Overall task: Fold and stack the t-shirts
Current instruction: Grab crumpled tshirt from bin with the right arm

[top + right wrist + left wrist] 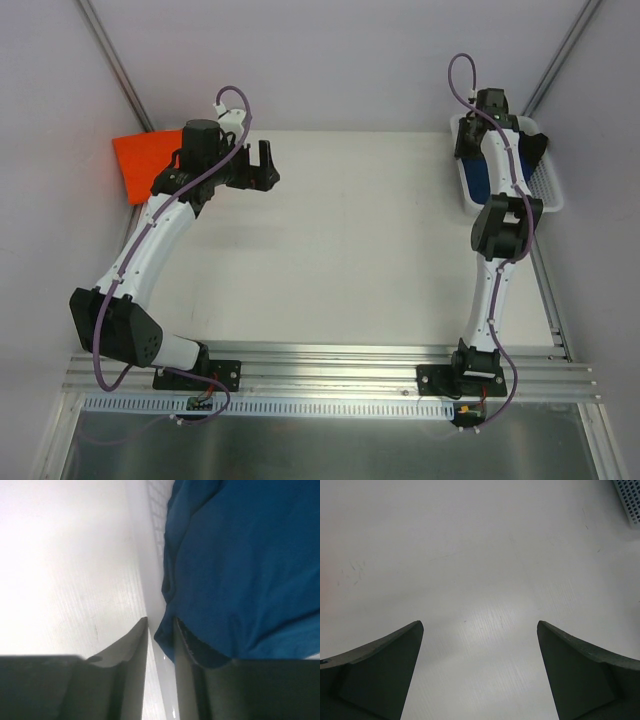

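Item, left gripper (480,625): mine, hanging over bare white desk (380,250) near the far edge, left of centre, jaws wide apart and holding nothing. Item, right gripper (161,626): mine, reached into the white plastic mesh basket (551,186) at the far right corner. Its jaws were narrowed to a thin slit at the basket's left wall, and an edge of cloth sat at the mouth of that slit. I could not tell from the wrist view whether the cloth was truly pinched or only touched. Item, blue soft-cloth t-shirt (240,565): bunched inside the basket, unfolded, no print showing on the part in view. Item, bright orange cloth t-shirt (135,160): lying flat as a compact shape at the far left corner, partly behind my left arm, and by its look already folded. Step in hand, as I judged it: fetching the blue shirt out of the basket for folding. Next move, in my estimate, called for a sure grip on that hem, a lift clear of the basket wall without snagging the mesh, and a carry to the open middle of the desk. There my idle left gripper could take a second corner and spread the shirt flat.
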`<state>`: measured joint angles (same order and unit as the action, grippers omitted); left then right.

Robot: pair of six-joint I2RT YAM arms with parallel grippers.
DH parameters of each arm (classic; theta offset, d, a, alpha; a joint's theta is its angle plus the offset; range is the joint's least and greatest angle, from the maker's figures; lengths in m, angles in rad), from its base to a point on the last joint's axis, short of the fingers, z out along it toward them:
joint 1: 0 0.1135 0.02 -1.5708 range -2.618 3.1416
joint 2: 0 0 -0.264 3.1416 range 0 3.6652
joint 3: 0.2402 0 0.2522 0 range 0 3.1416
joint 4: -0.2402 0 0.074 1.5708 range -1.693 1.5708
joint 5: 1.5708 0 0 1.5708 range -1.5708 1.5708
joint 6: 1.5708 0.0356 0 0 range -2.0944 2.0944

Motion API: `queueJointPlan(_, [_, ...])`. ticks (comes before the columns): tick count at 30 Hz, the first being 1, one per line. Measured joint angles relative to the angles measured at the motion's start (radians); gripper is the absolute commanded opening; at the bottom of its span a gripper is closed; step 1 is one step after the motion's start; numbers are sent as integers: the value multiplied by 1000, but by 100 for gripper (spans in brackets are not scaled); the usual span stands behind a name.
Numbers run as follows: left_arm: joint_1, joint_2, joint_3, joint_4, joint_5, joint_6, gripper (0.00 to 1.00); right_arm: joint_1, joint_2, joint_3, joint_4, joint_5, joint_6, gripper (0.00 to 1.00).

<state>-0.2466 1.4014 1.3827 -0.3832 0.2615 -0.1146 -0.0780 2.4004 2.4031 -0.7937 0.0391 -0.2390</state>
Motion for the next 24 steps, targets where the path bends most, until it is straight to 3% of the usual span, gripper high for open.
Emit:
queueJointPlan(3, [0,3,0,0,0,2,99,-1,4,5,0,-14,-3,5])
queueJointPlan(6, [0,3,0,0,0,3,99,-1,4,21,5,-14,-2,1])
queueJointPlan(18, [0,4,0,0,0,2,99,-17,-7,16,-8,-28,12,1])
queueJointPlan(24, [0,3,0,0,0,0,99,0,-145,-37,-36,-102,16,1])
